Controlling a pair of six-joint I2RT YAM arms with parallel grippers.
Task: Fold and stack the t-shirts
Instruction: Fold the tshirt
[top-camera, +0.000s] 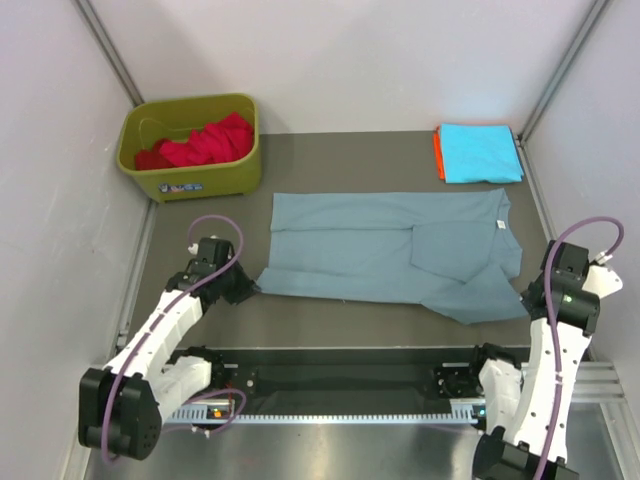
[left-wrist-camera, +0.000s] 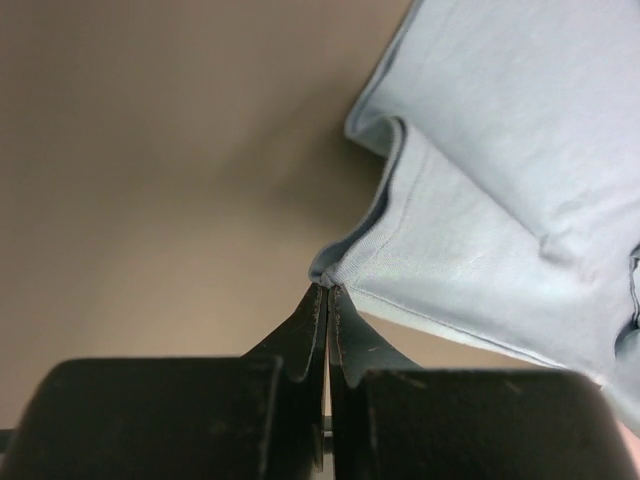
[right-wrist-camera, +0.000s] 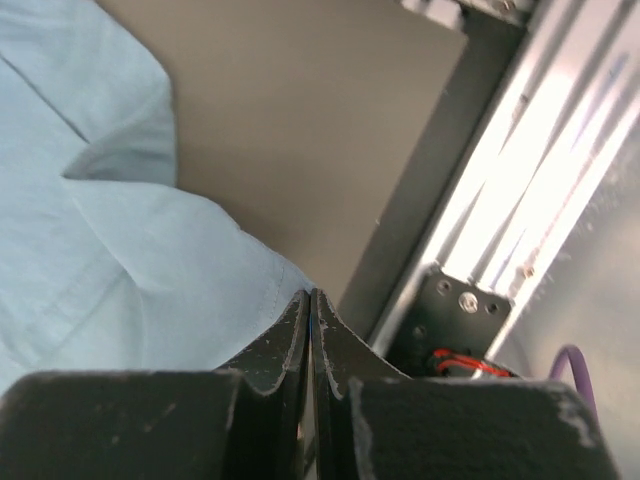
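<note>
A dusty grey-blue t-shirt (top-camera: 385, 248) lies spread across the middle of the table, with one sleeve folded in and a small neck label near its right end. My left gripper (top-camera: 247, 287) is shut on its near-left corner; in the left wrist view the fingertips (left-wrist-camera: 328, 290) pinch the hemmed corner of the cloth (left-wrist-camera: 500, 200). My right gripper (top-camera: 527, 296) is shut on the near-right corner, and the shirt (right-wrist-camera: 120, 250) runs into the closed jaws (right-wrist-camera: 310, 296). A folded cyan t-shirt (top-camera: 480, 152) lies on an orange one (top-camera: 437, 153) at the back right. A red t-shirt (top-camera: 205, 141) is crumpled in the bin.
An olive-green bin (top-camera: 190, 180) stands at the back left. White walls close in the table on three sides. A metal rail (top-camera: 350, 405) runs along the near edge between the arm bases, and it also shows in the right wrist view as a rail (right-wrist-camera: 520, 200).
</note>
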